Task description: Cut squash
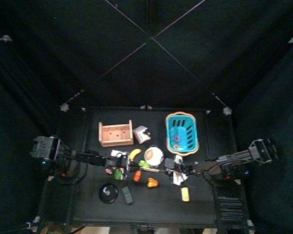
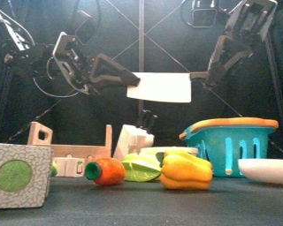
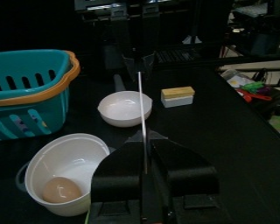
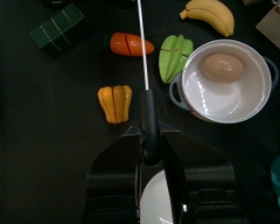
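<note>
Black curtains are seen on every side of a small black table, on which toy food and kitchenware are crowded. A knife with a broad white blade is held in the air above the middle of the table, between the two arms. The left gripper is seen with its jaws pressed together on the knife, whose blade runs edge-on as a thin line ahead of them. The right gripper is likewise clamped on the knife, the black handle of which shows between its jaws. The squash, yellow-orange and ribbed, is found lying on the table near the front edge, below the knife and untouched by it. A green vegetable and an orange-red one are laid near it, and a white pot holding an egg is set just beside the green one. A teal basket is placed further back on the right, with a wooden rack to its left.
</note>
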Robot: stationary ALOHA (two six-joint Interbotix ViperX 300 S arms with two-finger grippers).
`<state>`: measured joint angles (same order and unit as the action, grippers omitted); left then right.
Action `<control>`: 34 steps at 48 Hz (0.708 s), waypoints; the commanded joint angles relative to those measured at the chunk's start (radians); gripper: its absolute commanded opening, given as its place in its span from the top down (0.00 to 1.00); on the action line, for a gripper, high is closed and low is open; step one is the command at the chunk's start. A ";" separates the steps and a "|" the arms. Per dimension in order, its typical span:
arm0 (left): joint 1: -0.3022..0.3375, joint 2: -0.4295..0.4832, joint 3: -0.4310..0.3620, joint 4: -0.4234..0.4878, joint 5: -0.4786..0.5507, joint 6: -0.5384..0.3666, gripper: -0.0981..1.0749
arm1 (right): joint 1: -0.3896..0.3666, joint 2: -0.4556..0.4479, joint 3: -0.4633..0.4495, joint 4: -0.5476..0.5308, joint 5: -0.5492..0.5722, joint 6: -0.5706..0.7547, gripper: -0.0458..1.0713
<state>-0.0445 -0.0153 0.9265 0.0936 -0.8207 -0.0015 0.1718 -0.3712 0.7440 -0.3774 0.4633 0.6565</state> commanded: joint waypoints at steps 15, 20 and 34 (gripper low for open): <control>-0.064 0.026 -0.026 0.000 -0.017 0.002 0.54 | 0.029 -0.003 0.011 0.043 -0.028 0.005 0.54; -0.089 0.049 -0.032 -0.003 -0.017 0.002 0.54 | 0.055 0.012 0.031 0.054 -0.051 0.005 0.54; -0.138 0.130 -0.080 -0.003 -0.017 0.000 0.54 | 0.081 0.072 0.054 0.060 -0.067 0.005 0.54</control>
<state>-0.1580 0.1058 0.8805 0.0874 -0.8283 -0.0015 0.2531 -0.3037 0.8053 -0.3175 0.3958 0.6596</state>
